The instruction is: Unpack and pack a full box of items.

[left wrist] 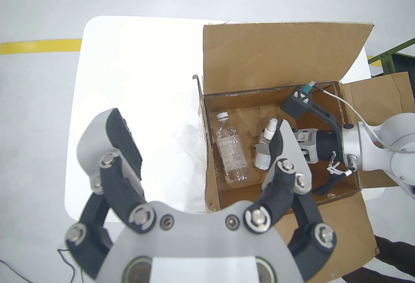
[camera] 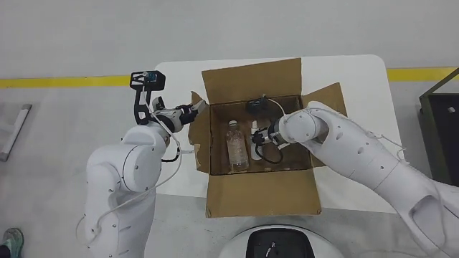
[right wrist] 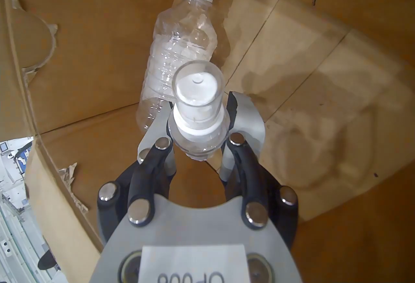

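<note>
Clear sprayer (right wrist: 197, 96) in right end effector (right wrist: 199, 117)

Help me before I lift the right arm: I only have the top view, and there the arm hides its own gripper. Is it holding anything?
Observer: Yes. The right gripper is shut on the spray bottle, gripping it near its top end.
Operator: And is the left gripper carrying anything?
Observer: No. The left gripper is wide open and empty.
</note>
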